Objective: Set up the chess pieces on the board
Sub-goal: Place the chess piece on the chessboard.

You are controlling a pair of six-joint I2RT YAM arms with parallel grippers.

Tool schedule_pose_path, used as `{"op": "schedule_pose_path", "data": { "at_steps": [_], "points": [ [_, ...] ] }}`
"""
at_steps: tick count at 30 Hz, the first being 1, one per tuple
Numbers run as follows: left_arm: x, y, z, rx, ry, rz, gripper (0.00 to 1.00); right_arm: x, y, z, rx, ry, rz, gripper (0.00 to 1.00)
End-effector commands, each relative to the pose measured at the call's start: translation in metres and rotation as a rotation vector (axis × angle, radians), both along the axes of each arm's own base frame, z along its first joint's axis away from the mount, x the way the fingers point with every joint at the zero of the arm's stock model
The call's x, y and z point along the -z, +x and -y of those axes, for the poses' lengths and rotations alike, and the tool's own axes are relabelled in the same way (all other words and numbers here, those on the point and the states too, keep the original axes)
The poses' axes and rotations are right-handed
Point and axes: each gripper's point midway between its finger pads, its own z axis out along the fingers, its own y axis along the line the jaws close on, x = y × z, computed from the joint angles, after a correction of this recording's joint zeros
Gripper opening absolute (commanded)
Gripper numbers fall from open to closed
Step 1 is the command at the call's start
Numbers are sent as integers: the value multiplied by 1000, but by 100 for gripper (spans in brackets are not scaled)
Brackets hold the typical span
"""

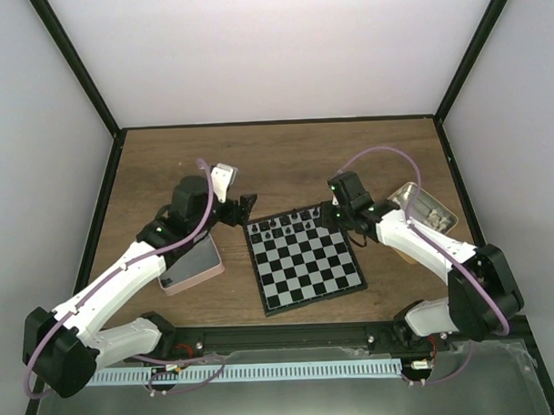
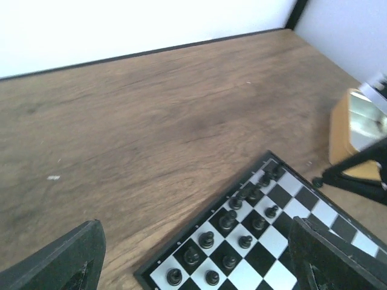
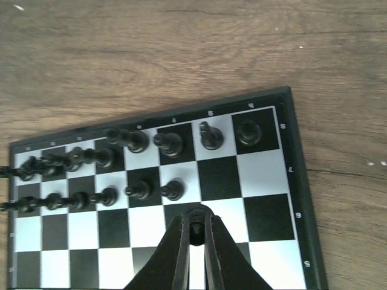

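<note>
Overhead: the board (image 1: 302, 261) lies mid-table with black chess pieces (image 1: 287, 225) standing in its two far rows. The left claw (image 1: 247, 205) is at its far-left corner and the right claw (image 1: 330, 212) at its far-right corner. Left wrist: the fingers (image 2: 66, 257) stand wide apart, gripping nothing, above the board's edge. Right wrist: the fingers (image 3: 175, 257) are closed on a small black piece (image 3: 195, 231) just on the near side of the second row.

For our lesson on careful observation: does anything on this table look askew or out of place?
The board lies skewed, its edges turned at an angle to the front edge of the table. The black pieces stand in two rows along its far side, but the nearer row's last two squares on the right are bare.
</note>
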Motion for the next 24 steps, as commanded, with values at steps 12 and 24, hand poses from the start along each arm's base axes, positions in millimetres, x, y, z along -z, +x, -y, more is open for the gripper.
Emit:
{"op": "schedule_pose_path", "data": {
  "at_steps": [12, 24],
  "points": [
    [29, 17, -38, -316, -82, -179, 90, 43, 20, -7, -28, -89, -26, 1],
    [47, 27, -60, -430, -65, -247, 90, 64, 27, -7, -35, -128, -31, 1]
  ]
}}
